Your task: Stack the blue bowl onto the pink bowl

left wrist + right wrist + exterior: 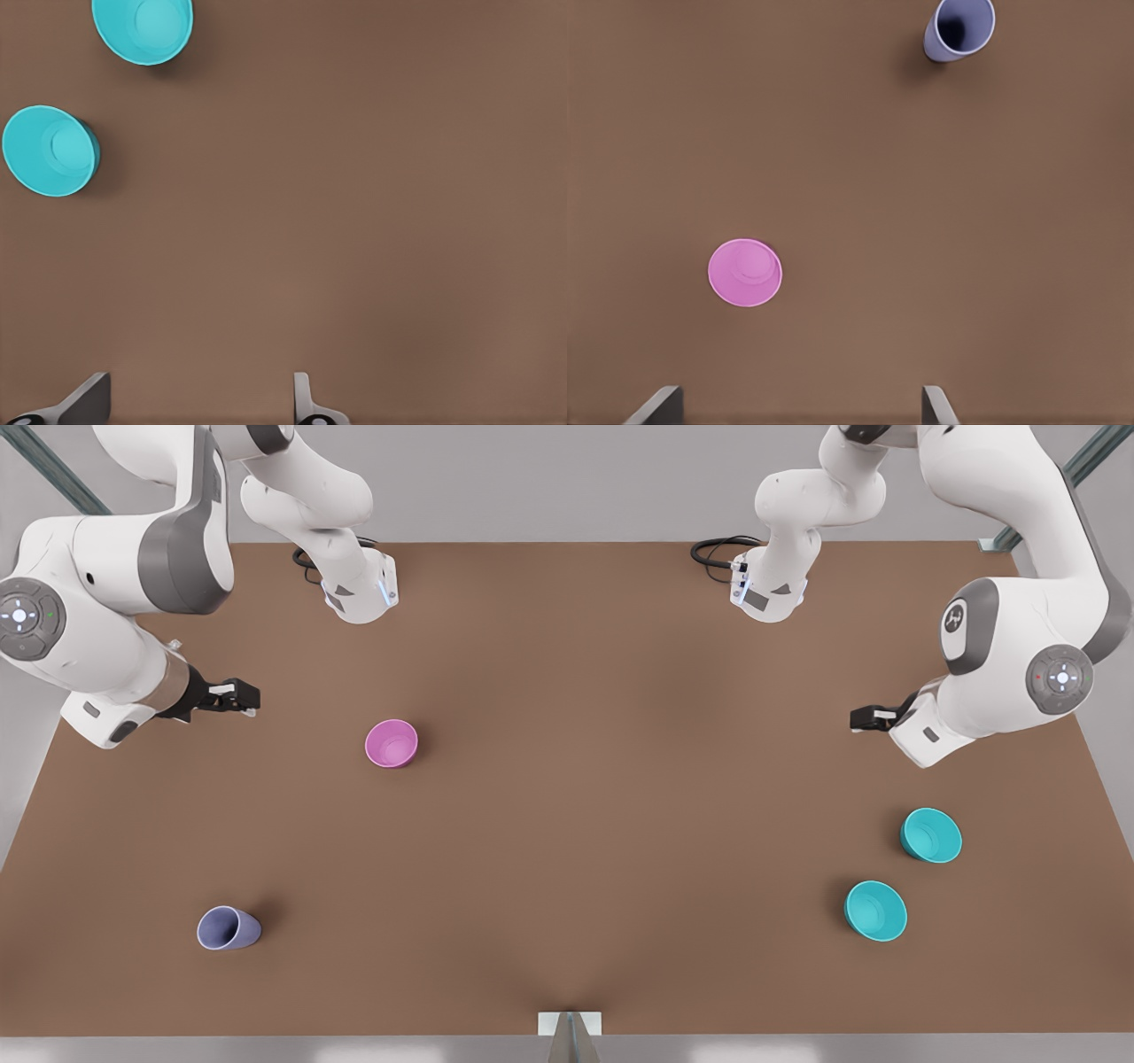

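The pink bowl stands upright on the table, left of centre in the front view. Two alike teal-blue bowls sit close together at the front view's right; they also appear as the pair in the left wrist view. My left gripper hovers open above the table, back from the teal bowls and apart from them. My right gripper is open at the front view's left, a short way from the pink bowl, holding nothing.
A lavender-blue cup stands upright near the front left of the brown table. Both arm bases stand at the back edge. A small bracket sits at the front edge.
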Robot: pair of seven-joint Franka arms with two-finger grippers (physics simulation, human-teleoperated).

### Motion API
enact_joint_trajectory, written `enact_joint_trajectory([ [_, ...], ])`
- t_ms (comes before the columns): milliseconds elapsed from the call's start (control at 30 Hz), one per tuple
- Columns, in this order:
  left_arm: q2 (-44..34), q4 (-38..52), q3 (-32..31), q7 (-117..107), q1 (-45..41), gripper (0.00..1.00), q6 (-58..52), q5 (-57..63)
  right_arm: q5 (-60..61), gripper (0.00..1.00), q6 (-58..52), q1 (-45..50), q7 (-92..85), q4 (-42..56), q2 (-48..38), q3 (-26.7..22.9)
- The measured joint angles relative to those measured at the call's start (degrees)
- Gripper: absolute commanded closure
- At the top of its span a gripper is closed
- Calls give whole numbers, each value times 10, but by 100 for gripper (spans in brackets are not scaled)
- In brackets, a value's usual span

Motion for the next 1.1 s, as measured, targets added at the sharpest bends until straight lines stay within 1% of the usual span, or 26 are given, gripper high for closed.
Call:
enact_joint_trajectory([
  [133, 0, 0, 0, 1, 1, 0, 0, 0, -11, 0, -13, 1, -5, -12, 19, 0],
  [167, 0, 0, 0, 1, 1, 0, 0, 0, -21, 0, -16, 1, -6, -44, 22, 0],
  [233, 0, 0, 0, 1, 1, 0, 0, 0, -32, 0, 8, -6, -9, -165, 23, -2],
  [333, 1, -1, 0, 1, 4, 0, -1, 0, -32, 0, 100, -38, -12, -323, 26, -3],
  [467, 16, 0, 1, 1, 29, 0, -9, 2, -12, 0, 241, -62, -16, -454, 33, -3],
  [600, 18, 1, 1, 2, 29, 0, -14, 4, 37, 0, 338, -46, -19, -505, 17, 2],
  [800, 18, 1, 1, 2, 29, 0, -15, 4, 98, 0, 427, -10, -22, -574, -1, 7],
  [967, 22, 0, 1, 2, 29, 0, -12, 2, 115, 0, 500, 0, -23, -608, 26, 9],
  [1100, 22, 0, 1, 2, 30, 0, -9, 1, 118, 0, 548, 3, -22, -616, 47, 10],
])
